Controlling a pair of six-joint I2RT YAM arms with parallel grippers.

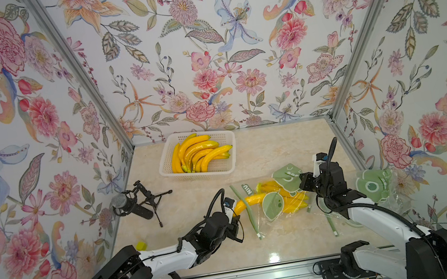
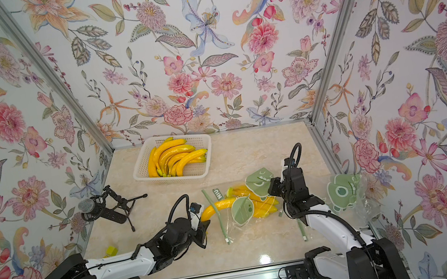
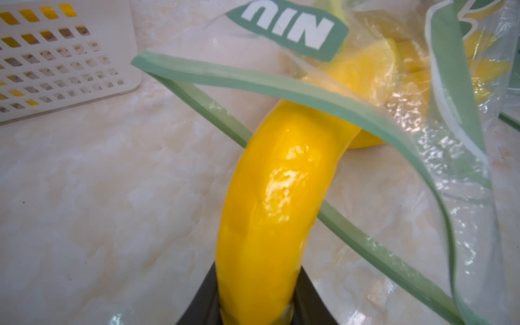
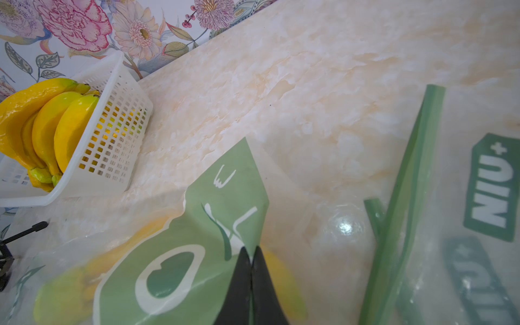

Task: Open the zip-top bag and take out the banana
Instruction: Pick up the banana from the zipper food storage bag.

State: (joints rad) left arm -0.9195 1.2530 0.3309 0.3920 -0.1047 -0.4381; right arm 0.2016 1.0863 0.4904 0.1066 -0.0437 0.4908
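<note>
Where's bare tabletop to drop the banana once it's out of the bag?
Free: rear right of the table, between basket and right wall; front centre strip between the zip-top bag and the near table edge. Crowded: around that bag, the spare bag at right, the microphone at left.

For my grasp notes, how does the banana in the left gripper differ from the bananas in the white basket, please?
The banana is single, clamped by the left gripper, partly inside the zip-top bag; the basket bananas lie piled, untouched. It lies nearer the robot; they sit farther back in the white basket. Both are glossy yellow.
</note>
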